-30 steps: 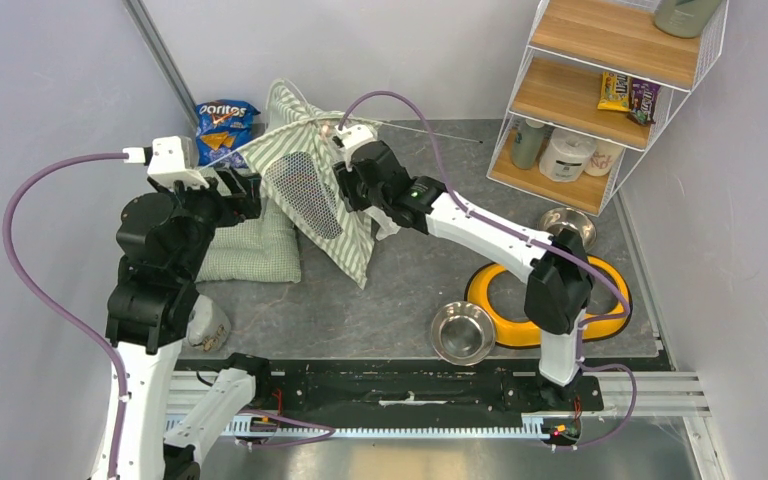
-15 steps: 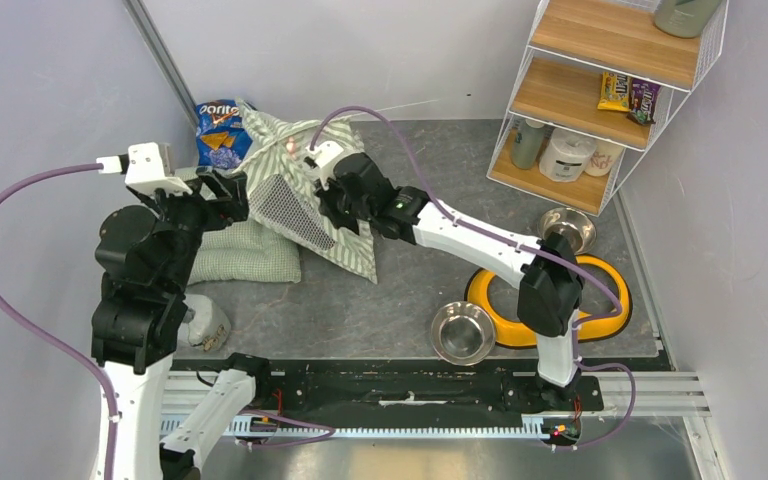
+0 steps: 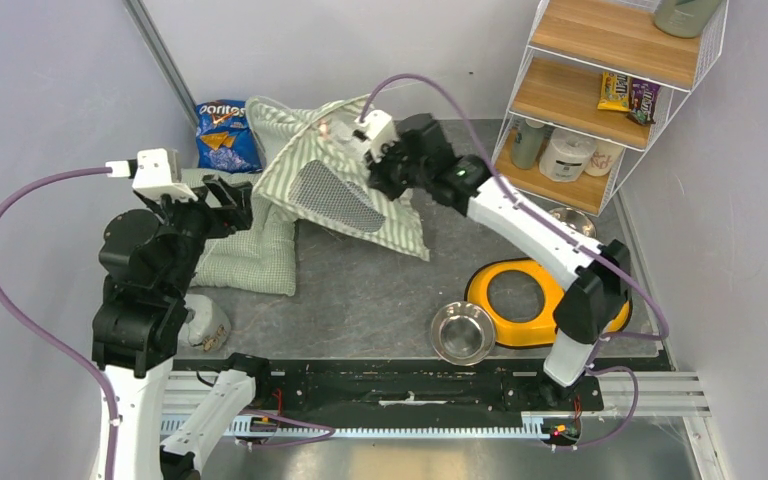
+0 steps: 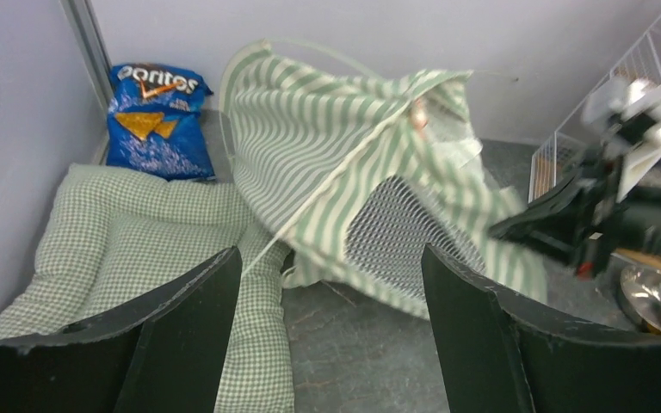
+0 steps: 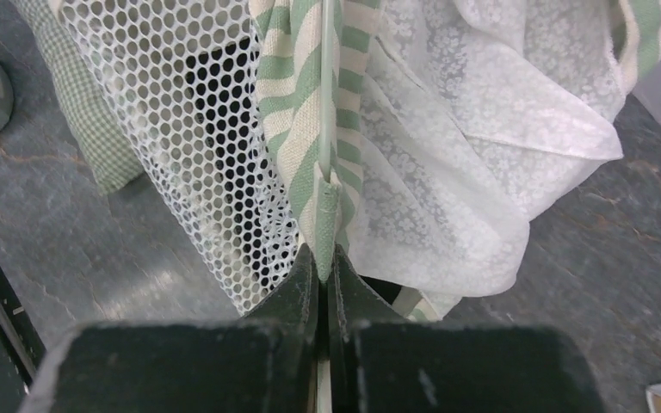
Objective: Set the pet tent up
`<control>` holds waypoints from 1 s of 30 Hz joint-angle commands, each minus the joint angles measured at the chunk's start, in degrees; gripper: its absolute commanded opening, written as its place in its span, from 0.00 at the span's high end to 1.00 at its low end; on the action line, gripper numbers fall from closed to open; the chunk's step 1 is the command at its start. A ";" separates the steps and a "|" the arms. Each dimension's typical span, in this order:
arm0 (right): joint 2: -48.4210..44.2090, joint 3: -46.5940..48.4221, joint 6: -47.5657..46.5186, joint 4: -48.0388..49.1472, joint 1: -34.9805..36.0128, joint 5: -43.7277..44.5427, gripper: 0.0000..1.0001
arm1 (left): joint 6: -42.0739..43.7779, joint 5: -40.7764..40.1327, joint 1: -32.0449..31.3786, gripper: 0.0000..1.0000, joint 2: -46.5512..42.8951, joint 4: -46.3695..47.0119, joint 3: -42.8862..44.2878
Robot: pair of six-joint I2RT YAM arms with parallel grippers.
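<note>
Pinched tight in the right hand (image 5: 325, 267): a striped pole sleeve of the pet tent (image 3: 305, 160), with mesh on one side and white lace on the other. Spread wide at the left hand (image 4: 331, 258), holding nothing, close beside the striped fabric. Slumped at the back left of the worktop (image 3: 380, 290), partly over the quilted cushion (image 3: 250, 255), near the chips bag (image 3: 225, 135).

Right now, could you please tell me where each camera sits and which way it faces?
Top external: above, behind the robot, looking down at the table; both arms show.
Left wrist: faces the pet tent and cushion; left gripper open.
Right wrist: close on the tent's edge; right gripper shut on it.
All share the tent.
</note>
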 commanded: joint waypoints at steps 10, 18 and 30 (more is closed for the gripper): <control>-7.31 -6.82 -6.25 -10.02 -11.42 -27.92 1.00 | 2.59 7.27 0.02 0.17 3.75 0.50 -9.97; -7.47 -6.68 -3.94 -10.53 -15.08 -35.01 1.00 | 6.65 11.11 0.02 0.17 5.94 2.08 -17.21; -6.58 -5.51 -3.01 -10.82 -15.26 -36.62 1.00 | 12.66 8.81 0.02 0.97 10.33 8.65 -18.05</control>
